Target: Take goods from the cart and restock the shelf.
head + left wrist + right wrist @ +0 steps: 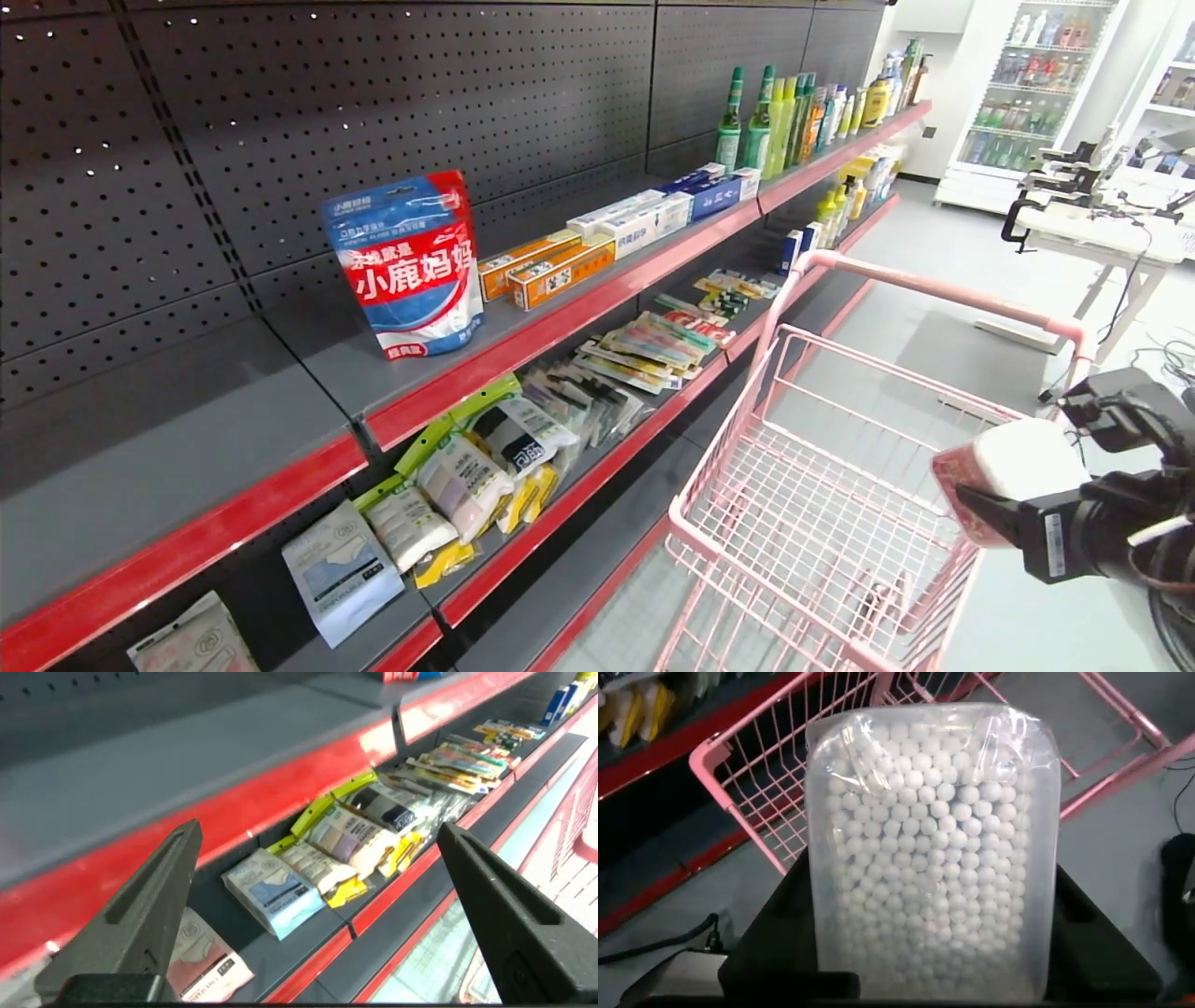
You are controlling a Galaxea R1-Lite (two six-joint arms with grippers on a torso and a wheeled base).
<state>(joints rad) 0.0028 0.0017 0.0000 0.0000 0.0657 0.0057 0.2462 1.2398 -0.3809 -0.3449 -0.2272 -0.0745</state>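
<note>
Over the right rim of the pink cart (943, 294), the right gripper (1004, 523) has its jaws closed on 1 clear bag (934, 849) of small white beads. It looks light, soft and slippery, so a hold across the middle seems safest. The left gripper (318, 905) keeps its jaws open near the shelf (560, 327), where 1 blue pouch (411, 266) stands.

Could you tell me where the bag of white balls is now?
The bag is at the head view's right, held in the right gripper, by the pink cart.
</note>
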